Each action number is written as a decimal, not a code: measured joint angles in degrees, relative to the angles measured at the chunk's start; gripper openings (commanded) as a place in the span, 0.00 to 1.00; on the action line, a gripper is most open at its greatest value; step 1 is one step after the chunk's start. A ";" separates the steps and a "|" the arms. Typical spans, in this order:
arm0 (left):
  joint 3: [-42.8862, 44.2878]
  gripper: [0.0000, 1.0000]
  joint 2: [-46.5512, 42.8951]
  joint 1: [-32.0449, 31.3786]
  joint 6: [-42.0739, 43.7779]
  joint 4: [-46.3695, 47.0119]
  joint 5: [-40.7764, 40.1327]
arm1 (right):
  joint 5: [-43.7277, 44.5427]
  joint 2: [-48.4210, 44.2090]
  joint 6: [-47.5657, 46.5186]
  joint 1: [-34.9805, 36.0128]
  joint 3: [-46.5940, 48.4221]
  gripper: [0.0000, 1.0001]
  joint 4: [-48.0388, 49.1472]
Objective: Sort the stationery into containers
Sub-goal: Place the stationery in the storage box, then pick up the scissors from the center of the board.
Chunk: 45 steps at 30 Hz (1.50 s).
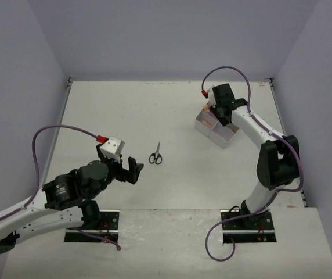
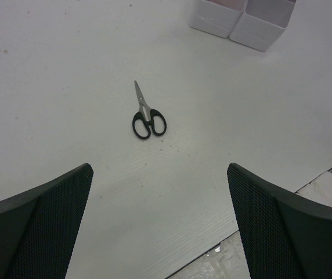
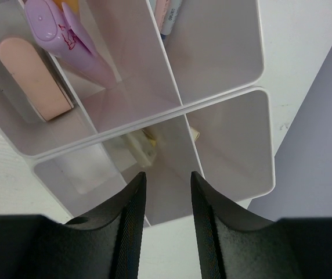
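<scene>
My right gripper [image 3: 167, 177] hung just above the white box [image 3: 259, 87], its two black fingers parted by a narrow gap and nothing pinched between them. Their inner pads had a fine woven grain. Below them I saw thin, glossy, faintly translucent plastic walls crossing to make six compartments with rounded corners. One compartment held a blunt pink eraser [image 3: 32, 78], matte and oblong, with a smooth lilac marker [image 3: 67, 35] leaning across beside it, small red print on its side. The next compartment showed only the ends of a few pale pens [image 3: 170, 17]; the frame edge cut off everything else. Close under the fingers lay a small cream-coloured piece [image 3: 143, 148], half behind the divider and too blurred for me to name.

My left gripper [image 2: 159, 168] stood wide, jaws far apart and holding nothing, with the same meshed pads, well above the matte white table [image 2: 50, 70]. Ahead of it, well apart from the box, the scissors [image 2: 148, 119] lay flat and closed, with two black loop handles towards the gripper and short steel blades pointing away. From above, the right arm covered much of the box, so I could not read its contents there.
</scene>
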 measured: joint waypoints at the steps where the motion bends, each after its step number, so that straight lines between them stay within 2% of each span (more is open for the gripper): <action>1: 0.00 1.00 0.00 0.00 0.01 0.01 0.00 | -0.03 0.00 0.04 0.00 0.00 0.42 0.08; 10: 0.02 1.00 2.20 0.00 -0.01 0.06 -0.15 | -4.12 -2.65 2.12 0.81 0.02 0.45 -1.52; 12: 0.04 1.00 3.98 0.00 -0.17 0.01 -0.65 | -5.40 -6.37 3.02 2.88 0.01 0.86 -1.48; 13: 0.09 1.00 5.45 0.00 -0.76 -0.18 -1.09 | -5.99 -8.67 3.40 4.38 -0.17 0.97 -1.06; 14: 0.20 1.00 7.09 0.00 -1.99 -0.59 -1.56 | -6.49 -11.43 3.78 6.33 -0.56 0.99 -0.06; 18: 0.54 1.00 14.83 0.05 -7.39 -0.58 -2.22 | -11.99 -25.11 6.58 14.52 -6.95 0.99 7.59; 21: 0.50 1.00 22.10 1.49 -9.43 2.81 -2.10 | -18.41 -34.04 12.92 15.28 -14.82 0.99 15.33; 23: 0.48 1.00 28.17 5.99 -9.30 6.19 0.40 | -22.11 -36.43 17.53 14.59 -17.68 0.99 18.14; 25: 0.38 0.96 34.70 12.51 -8.77 10.25 3.51 | -25.05 -35.97 20.75 14.24 -18.61 0.99 20.02; 27: 0.33 0.85 39.31 17.41 -7.91 12.65 5.85 | -27.10 -34.27 23.07 13.90 -18.73 0.99 20.60; 31: 0.94 0.76 46.89 22.98 -5.76 16.69 10.97 | -28.92 -32.03 26.02 12.04 -18.90 0.99 20.40; 38: 3.83 0.52 55.75 24.92 -3.62 18.80 17.59 | -29.90 -32.84 27.58 9.94 -19.37 0.99 20.66; 45: 5.18 0.50 56.44 24.92 -3.35 19.13 18.59 | -31.50 -33.78 27.74 9.94 -20.07 0.99 20.81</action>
